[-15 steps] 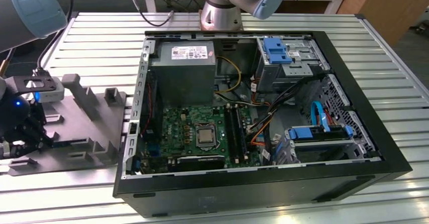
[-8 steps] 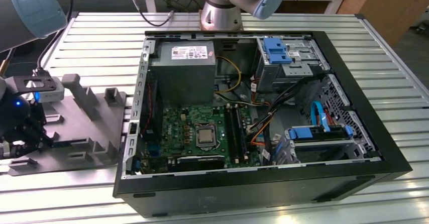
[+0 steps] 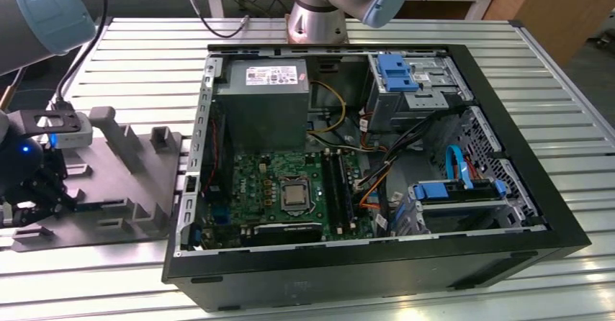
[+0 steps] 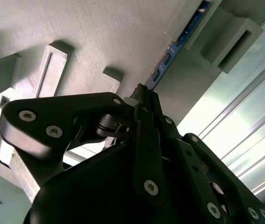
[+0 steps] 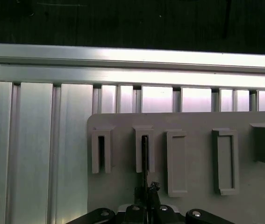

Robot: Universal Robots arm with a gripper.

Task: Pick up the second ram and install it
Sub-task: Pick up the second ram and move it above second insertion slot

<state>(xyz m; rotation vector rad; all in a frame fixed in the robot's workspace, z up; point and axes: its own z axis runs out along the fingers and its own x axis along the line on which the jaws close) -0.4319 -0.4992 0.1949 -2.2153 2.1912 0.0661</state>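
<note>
The second ram [image 4: 179,39] is a thin blue-green strip with small black chips, standing on edge in a slot of the grey moulded tray [image 4: 99,32]. In the first wrist view the ram [image 5: 144,154] appears edge-on in the second upright holder of the tray [image 5: 197,200]. My gripper [image 4: 144,95] has its black fingers drawn together on the near end of the strip, also seen in the first wrist view [image 5: 147,190]. In the exterior view the gripper [image 3: 29,191] hangs over the tray [image 3: 125,191] at that view's left, beside the open computer.
An open black computer case [image 3: 500,263] lies on the slatted aluminium table [image 3: 144,55]. Inside are the green motherboard [image 3: 279,184] with long black slot rails [image 3: 336,184], a grey power supply [image 3: 259,91], blue drive brackets [image 3: 394,73] and loose cables. The arm's base [image 3: 317,19] stands behind.
</note>
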